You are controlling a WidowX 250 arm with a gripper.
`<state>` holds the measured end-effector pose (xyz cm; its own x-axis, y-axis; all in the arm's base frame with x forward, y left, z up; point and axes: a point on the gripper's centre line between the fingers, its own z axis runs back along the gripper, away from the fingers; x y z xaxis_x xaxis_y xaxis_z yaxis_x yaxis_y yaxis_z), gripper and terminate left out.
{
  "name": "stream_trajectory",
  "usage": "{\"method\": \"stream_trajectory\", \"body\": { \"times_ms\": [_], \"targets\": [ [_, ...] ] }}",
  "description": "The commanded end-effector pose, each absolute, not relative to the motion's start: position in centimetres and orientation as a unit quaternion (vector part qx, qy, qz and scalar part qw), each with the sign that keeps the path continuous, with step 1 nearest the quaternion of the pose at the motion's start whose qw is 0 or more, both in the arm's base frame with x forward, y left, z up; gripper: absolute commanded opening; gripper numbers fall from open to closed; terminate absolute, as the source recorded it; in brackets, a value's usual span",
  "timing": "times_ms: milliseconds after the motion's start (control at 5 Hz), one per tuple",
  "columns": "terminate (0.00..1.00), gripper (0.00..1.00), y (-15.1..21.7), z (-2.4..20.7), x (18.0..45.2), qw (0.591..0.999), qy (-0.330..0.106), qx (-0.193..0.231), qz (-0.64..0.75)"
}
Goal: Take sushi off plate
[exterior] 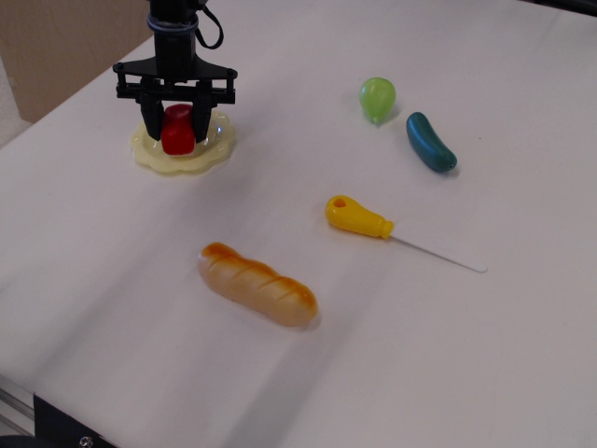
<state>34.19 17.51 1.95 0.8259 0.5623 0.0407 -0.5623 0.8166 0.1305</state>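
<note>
Upper left of frame: end effector [176, 130] clamped on sushi [177, 130], down on plate [184, 153]. Best lifted straight up (plate could drag), then carried to bare counter [392, 355].

Bright, even light; soft faint shadows; sharp focus throughout.

This looks like a robot lab set up as a play kitchen. A plain white table [466, 373] carries only plastic toys: a bread loaf [258, 283], with a yellow-handled tool [359, 217] right of the loaf and a green pear [377, 97] and teal cucumber [430, 142] beyond it. A metal frame [14, 406] edges the table's near corner.
</note>
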Motion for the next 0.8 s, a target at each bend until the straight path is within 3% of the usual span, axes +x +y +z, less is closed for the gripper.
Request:
{"method": "stream_trajectory", "body": {
  "times_ms": [0,200,400,600],
  "targets": [
    [0.00,0.00,18.0,7.2,34.5,0.942,-0.065,0.132,0.301],
    [0.00,0.00,17.2,8.8,34.6,0.943,-0.088,0.130,0.292],
    [0.00,0.00,15.3,9.1,34.9,0.951,-0.095,0.120,0.267],
    [0.00,0.00,11.4,8.3,35.7,0.970,-0.093,0.081,0.211]
  ]
}}
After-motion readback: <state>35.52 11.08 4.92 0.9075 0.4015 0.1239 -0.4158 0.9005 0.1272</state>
